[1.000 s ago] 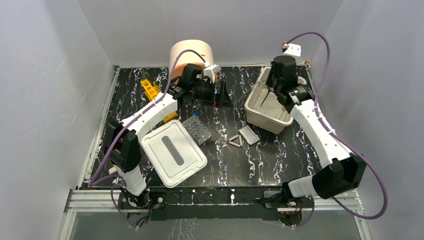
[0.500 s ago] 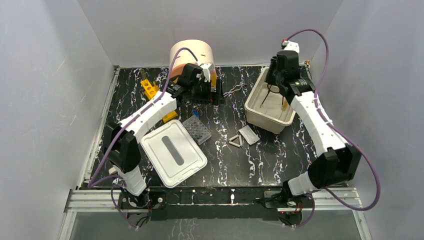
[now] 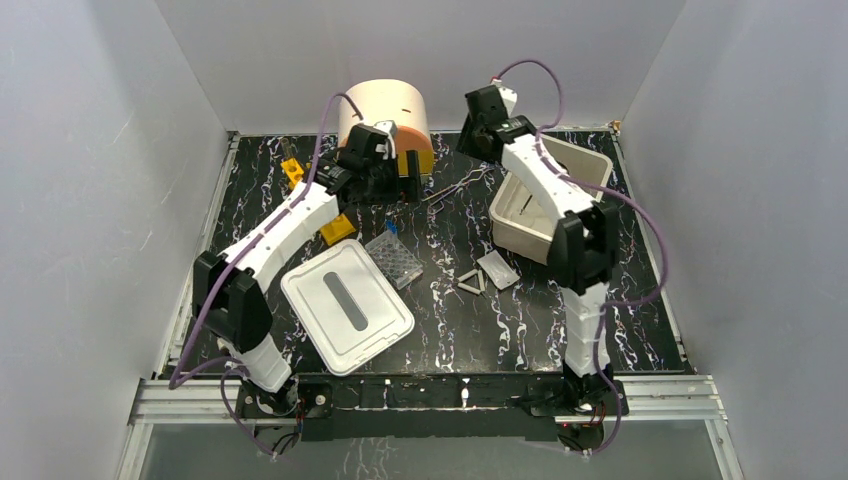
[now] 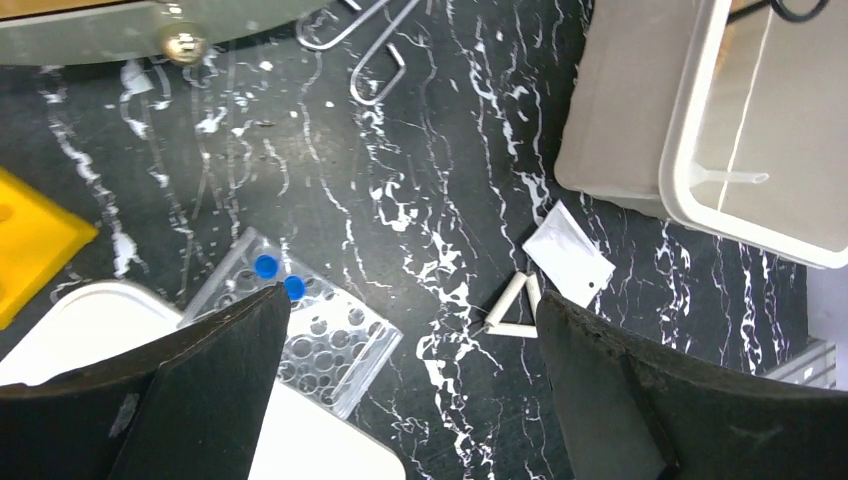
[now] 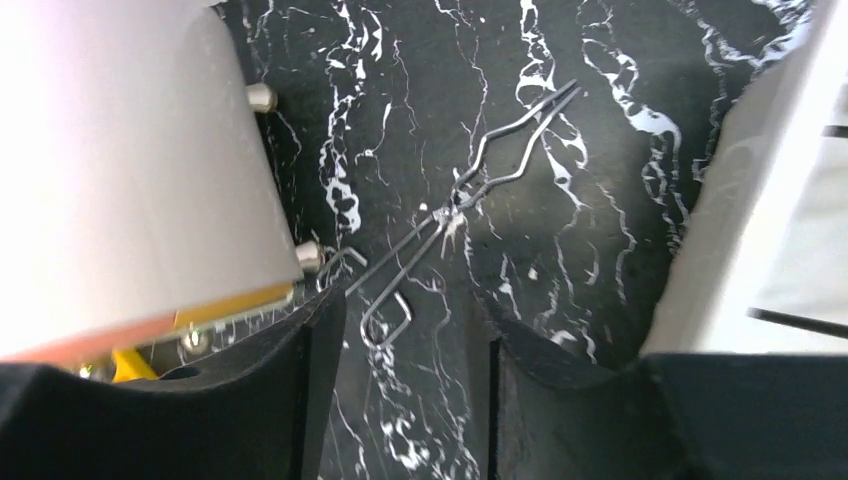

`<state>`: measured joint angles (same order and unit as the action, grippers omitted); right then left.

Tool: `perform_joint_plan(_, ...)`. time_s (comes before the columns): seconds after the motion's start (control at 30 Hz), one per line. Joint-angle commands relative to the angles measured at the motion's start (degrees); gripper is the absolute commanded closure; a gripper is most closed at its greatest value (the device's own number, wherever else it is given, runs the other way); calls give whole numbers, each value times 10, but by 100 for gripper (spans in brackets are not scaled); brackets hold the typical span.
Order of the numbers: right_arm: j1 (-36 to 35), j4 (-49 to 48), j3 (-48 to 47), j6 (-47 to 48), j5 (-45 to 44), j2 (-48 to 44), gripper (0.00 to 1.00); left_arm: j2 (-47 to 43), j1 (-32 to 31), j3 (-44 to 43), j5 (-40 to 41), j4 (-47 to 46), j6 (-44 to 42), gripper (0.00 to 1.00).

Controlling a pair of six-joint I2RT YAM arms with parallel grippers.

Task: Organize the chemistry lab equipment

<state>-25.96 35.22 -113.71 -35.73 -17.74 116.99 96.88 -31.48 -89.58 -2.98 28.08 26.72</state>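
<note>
At the rear centre of the surface (image 3: 480, 330), the right tool (image 5: 410, 335) hovers above the wire tongs (image 5: 470, 190). Its fingers are spread and grip nothing. The tongs lie flat between the round drawer unit (image 3: 385, 105) and the white bin (image 3: 530, 238). Their looped handles point toward the drawer unit.

Step in hand, as judged: approach to the tongs for pick-up.

Next move, as judged:
- Lower the right tool until the fingers straddle the thin wire.
- Grip near the pivot, where the two arms cross. Thin wire lying flat on the surface gives little to grip and may slip out.
- Keep clear of the drawer knobs just beside the handles.

The left tool (image 4: 410, 330) is also spread and empty. It sits high in front of the drawer unit. Below it lie the clear well plate (image 4: 320, 340), the white triangle (image 4: 512, 312) and the glass slides (image 4: 568, 255). All three are on the surface and not yet sorted.

Change from one second earlier:
- The right arm no longer reaches into the bin. It has swung left to the tongs.
- The left tool has drawn back toward the drawer unit.
- The well plate, triangle, slides and bin lid (image 3: 345, 305) lie where they were.
</note>
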Motion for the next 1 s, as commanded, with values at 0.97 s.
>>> perform_joint_plan(0.97, -33, 227, -390, -108, -119, 382, 38, -112, 35, 55, 58, 30, -18, 5)
